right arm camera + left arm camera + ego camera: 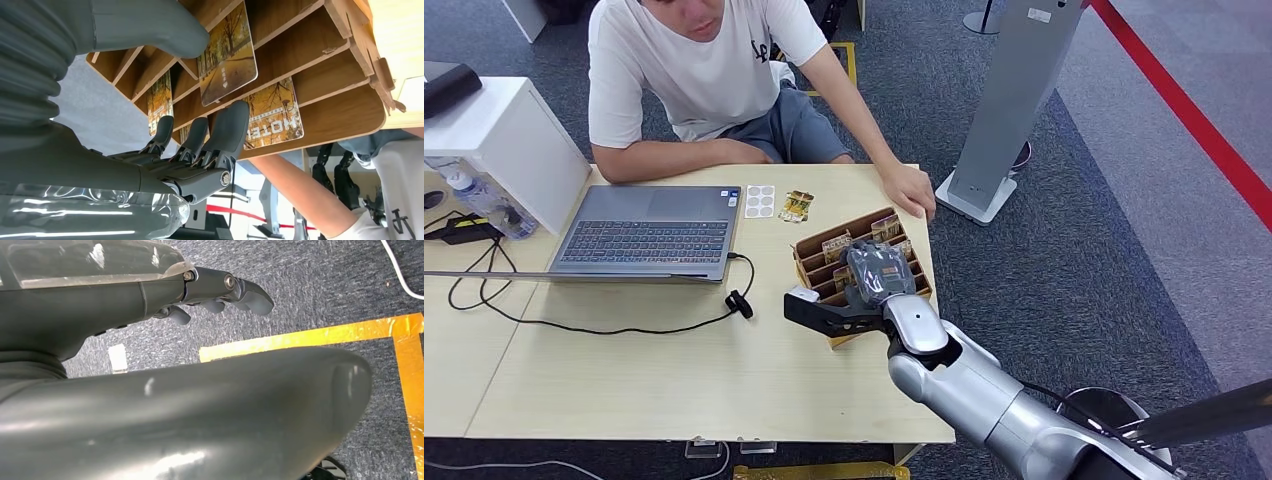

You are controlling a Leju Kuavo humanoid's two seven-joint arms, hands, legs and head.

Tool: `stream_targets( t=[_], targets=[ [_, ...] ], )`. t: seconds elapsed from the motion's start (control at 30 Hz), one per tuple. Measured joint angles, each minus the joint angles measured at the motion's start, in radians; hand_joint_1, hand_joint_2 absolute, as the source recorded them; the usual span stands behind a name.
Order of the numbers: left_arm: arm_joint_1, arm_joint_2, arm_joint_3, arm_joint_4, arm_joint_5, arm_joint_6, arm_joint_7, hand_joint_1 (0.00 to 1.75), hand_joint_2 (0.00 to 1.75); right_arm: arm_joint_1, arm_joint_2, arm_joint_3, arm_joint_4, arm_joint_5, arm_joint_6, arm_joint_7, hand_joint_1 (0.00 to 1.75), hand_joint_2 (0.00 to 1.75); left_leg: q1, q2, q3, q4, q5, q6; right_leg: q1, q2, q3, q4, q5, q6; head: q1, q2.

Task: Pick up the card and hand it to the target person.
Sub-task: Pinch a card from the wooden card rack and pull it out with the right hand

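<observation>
Right arm: I see it reach in from lower right across the table (674, 380), bent at the wrist, right hand (876, 272) palm-down over the wooden card rack (809, 250)
Right hand: thumb and fingers (227, 127) close on a card (227, 62) standing in a slot — whether it is gripped I cannot tell
Left hand (220, 292): hangs over the carpet, fingers curled in, holding nothing
Person (694, 80): seated across the table, one hand (911, 188) resting beside the rack
</observation>
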Motion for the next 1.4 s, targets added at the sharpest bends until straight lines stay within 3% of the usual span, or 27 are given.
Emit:
stream_targets(
  t=[0.43,0.57,0.8,1.4],
  targets=[
    [0.000,0.000,-0.003,0.000,0.000,-0.001,0.000,0.00,0.00,0.000,0.000,0.000,0.021,-0.010,0.002,-0.002,0.82,1.75,0.000,0.000,0.000,0.000,0.000,0.000,0.000,0.000,0.000,0.000,0.000,0.000,0.000,0.000],
    [0.000,0.000,-0.003,0.000,0.000,-0.003,0.000,0.00,0.00,0.001,0.000,0.000,0.027,-0.012,0.002,-0.004,1.14,1.75,0.000,0.000,0.000,0.000,0.000,0.000,0.000,0.000,0.000,0.000,0.000,0.000,0.000,0.000],
    [-0.001,0.000,-0.003,0.000,0.000,-0.003,0.000,0.00,0.00,0.000,0.001,0.000,0.036,-0.014,-0.003,-0.011,1.37,1.75,0.000,0.000,0.000,0.000,0.000,0.000,0.000,0.000,0.000,0.000,0.000,0.000,0.000,0.000],
    [-0.006,0.000,-0.011,0.000,-0.018,-0.013,-0.007,0.00,0.00,-0.005,0.006,0.000,0.044,-0.020,-0.007,-0.019,1.43,1.75,0.000,0.000,0.001,0.000,0.000,0.000,0.000,0.000,0.000,0.000,0.000,0.000,0.000,0.000]
  ],
)
